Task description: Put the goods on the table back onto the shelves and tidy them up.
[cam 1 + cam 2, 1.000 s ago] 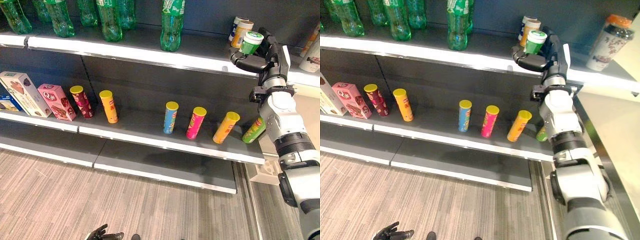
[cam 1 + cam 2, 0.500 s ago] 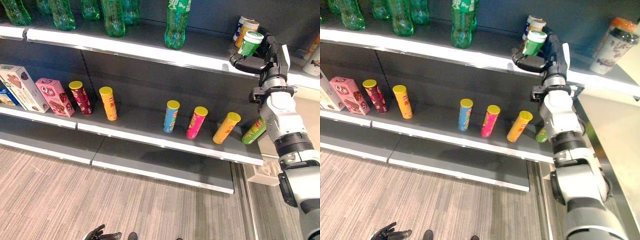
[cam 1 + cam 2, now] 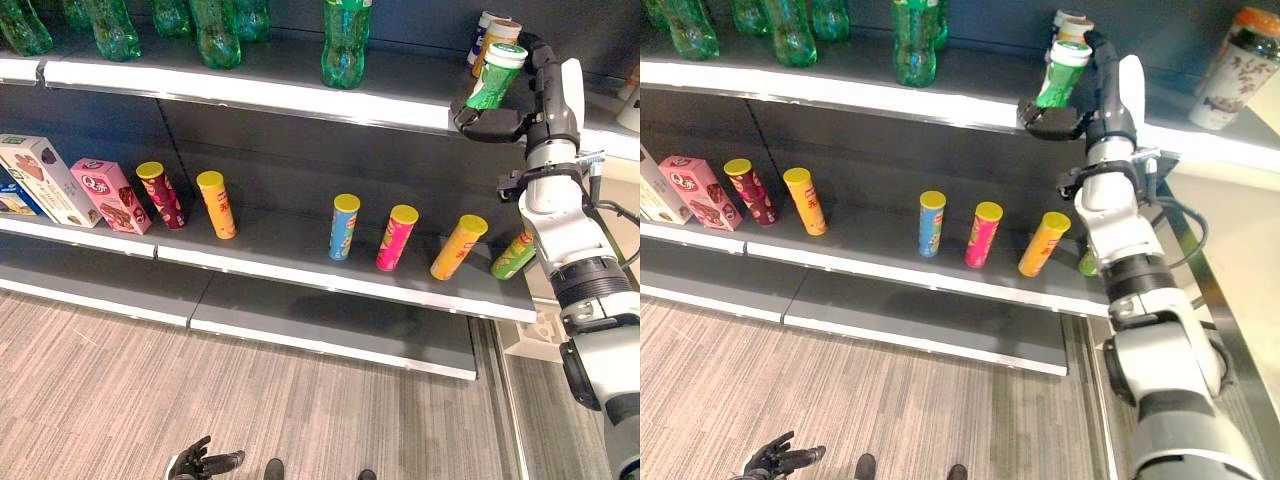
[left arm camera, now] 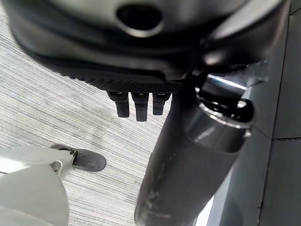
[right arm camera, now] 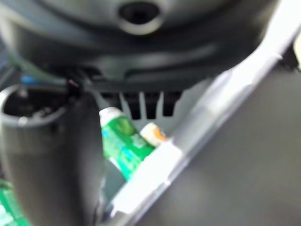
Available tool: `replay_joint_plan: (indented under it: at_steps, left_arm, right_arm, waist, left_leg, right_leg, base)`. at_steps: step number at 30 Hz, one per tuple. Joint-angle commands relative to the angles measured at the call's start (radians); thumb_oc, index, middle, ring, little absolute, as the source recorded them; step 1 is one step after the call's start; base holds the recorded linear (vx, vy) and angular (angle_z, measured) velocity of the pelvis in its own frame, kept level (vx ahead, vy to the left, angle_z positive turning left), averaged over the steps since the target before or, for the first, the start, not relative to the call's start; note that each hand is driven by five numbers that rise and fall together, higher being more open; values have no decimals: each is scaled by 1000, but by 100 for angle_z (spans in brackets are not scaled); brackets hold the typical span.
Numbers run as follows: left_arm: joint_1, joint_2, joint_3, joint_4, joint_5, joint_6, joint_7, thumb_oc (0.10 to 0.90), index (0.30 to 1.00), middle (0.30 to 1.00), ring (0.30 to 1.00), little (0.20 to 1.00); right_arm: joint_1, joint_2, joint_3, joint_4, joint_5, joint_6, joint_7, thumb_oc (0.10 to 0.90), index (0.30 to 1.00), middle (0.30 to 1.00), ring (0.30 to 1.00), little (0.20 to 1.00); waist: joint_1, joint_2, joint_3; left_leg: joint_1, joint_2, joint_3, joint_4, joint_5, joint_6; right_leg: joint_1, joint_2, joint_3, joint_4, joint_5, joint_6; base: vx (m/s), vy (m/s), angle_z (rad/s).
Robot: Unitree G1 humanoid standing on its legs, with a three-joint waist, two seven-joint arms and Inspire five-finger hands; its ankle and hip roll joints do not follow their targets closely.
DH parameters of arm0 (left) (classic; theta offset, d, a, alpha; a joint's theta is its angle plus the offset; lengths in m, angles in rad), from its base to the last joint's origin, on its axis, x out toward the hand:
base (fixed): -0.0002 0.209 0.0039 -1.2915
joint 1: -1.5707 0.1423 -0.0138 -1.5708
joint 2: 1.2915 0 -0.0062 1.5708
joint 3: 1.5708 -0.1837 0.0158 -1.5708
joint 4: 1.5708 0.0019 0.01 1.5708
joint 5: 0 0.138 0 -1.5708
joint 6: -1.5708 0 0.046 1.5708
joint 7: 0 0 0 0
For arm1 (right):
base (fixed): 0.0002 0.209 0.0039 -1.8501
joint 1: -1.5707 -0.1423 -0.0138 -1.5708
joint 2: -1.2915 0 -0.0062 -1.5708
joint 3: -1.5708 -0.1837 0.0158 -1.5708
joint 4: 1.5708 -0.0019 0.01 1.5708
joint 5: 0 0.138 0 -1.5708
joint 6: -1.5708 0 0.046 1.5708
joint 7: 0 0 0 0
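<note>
A green can with a white lid is tilted above the front edge of the top shelf at its right end. My right hand is shut on it, thumb in front and fingers behind. The same can shows past the fingers in the right wrist view, beside an orange-lidded can. Two more cans stand just behind it on the shelf. My left hand hangs low over the floor, fingers relaxed and holding nothing.
Green bottles line the top shelf. The middle shelf carries snack boxes at the left and several upright tubes, with a green tube leaning by my right forearm. A patterned cup stands at the far right.
My right hand has moved the green can a little lower and tipped it more toward the cans at the back. The camera has shifted slightly.
</note>
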Motion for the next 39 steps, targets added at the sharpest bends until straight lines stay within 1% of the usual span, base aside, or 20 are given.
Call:
replay_joint_plan:
  at_steps: [1,2,7,8,11,14,16,17,20,25,28,34,39]
  left_arm:
    - [-39,67,-18,-9,-2,-40,33,800,900,900,900,900]
    - [-37,69,-17,-11,-1,-42,35,800,900,900,900,900]
    - [-27,66,-20,-11,2,-45,38,800,900,900,900,900]
    - [-28,66,-21,-11,3,-46,39,800,900,900,900,900]
    - [-28,67,-27,-14,3,-46,41,800,900,900,900,900]
    - [-29,71,-31,-22,-3,-49,43,800,900,900,900,900]
    - [-28,72,-32,-23,-6,-50,43,800,900,900,900,900]
    - [-30,72,-32,-21,-9,-49,45,800,900,900,900,900]
    - [-29,75,-30,-31,-15,-52,46,800,900,900,900,900]
    - [-30,74,-20,-37,-16,-52,55,800,900,900,900,900]
    - [-41,69,-16,-45,-20,-52,63,800,900,900,900,900]
    - [-47,65,-17,-42,-13,-46,66,800,900,900,900,900]
    - [-48,63,-18,-47,-8,-46,70,800,900,900,900,900]
  right_arm:
    - [-178,-81,71,40,-109,-4,-65,800,900,900,900,900]
    - [-194,-95,83,54,-136,4,-73,800,900,900,900,900]
    - [-201,-114,80,59,-154,14,-95,800,900,900,900,900]
    - [-206,-128,81,65,-168,23,-106,800,900,900,900,900]
    - [-224,-150,86,89,-171,28,-118,800,900,900,900,900]
    - [-250,-161,84,118,-130,19,-127,800,900,900,900,900]
    - [-264,-169,100,140,-127,19,-123,800,900,900,900,900]
    - [-285,-173,125,173,-125,24,-115,800,900,900,900,900]
    - [-299,-181,163,207,-165,38,-110,800,900,900,900,900]
    - [-272,-186,158,153,-209,53,-118,800,900,900,900,900]
    - [-226,-173,121,85,-239,64,-132,800,900,900,900,900]
    - [-188,-160,96,61,-252,70,-138,800,900,900,900,900]
    - [-173,-154,87,47,-254,72,-138,800,900,900,900,900]
  waist:
    - [37,-68,-21]
    - [43,-70,-18]
    - [53,-75,-14]
    - [55,-75,-13]
    - [59,-79,-11]
    - [64,-82,-11]
    - [66,-86,-10]
    - [68,-90,-9]
    - [71,-92,-8]
    - [63,-87,0]
    - [49,-84,5]
    - [31,-83,0]
    - [24,-79,0]
  left_leg:
    - [15,10,78,3,-34,-38]
    - [9,8,74,3,-33,-38]
    - [-2,3,62,3,-33,-36]
    - [-7,1,60,3,-32,-35]
    - [-9,-1,54,3,-32,-33]
    - [-13,-4,52,3,-32,-33]
    - [-14,-4,52,3,-31,-33]
    - [-14,-3,50,3,-31,-33]
    - [-18,-3,49,3,-27,-34]
    - [-20,-2,51,3,-28,-34]
    - [-22,0,60,3,-30,-33]
    - [-10,2,74,3,-39,-29]
    - [-3,3,80,3,-42,-28]
  right_leg:
    - [71,-79,-11,14,-38,103]
    - [69,-80,-18,14,-36,105]
    - [66,-84,-27,14,-35,107]
    - [65,-85,-29,14,-34,108]
    - [64,-86,-31,14,-32,110]
    - [64,-87,-33,14,-33,112]
    - [64,-87,-35,14,-32,112]
    - [62,-87,-35,14,-32,113]
    - [62,-86,-39,14,-33,112]
    - [58,-86,-39,14,-33,111]
    - [52,-86,-28,14,-32,110]
    - [53,-86,-14,14,-33,110]
    - [56,-86,-8,14,-32,108]
  base:
    - [0,0,0]
    - [0,0,0]
    - [-3,1,6]
    - [-1,11,18]
    - [8,8,15]
    - [6,5,5]
    - [0,0,0]
    - [0,0,0]
    - [4,-3,4]
    - [-2,-3,2]
    - [0,0,0]
    - [14,6,-5]
    - [11,0,-4]
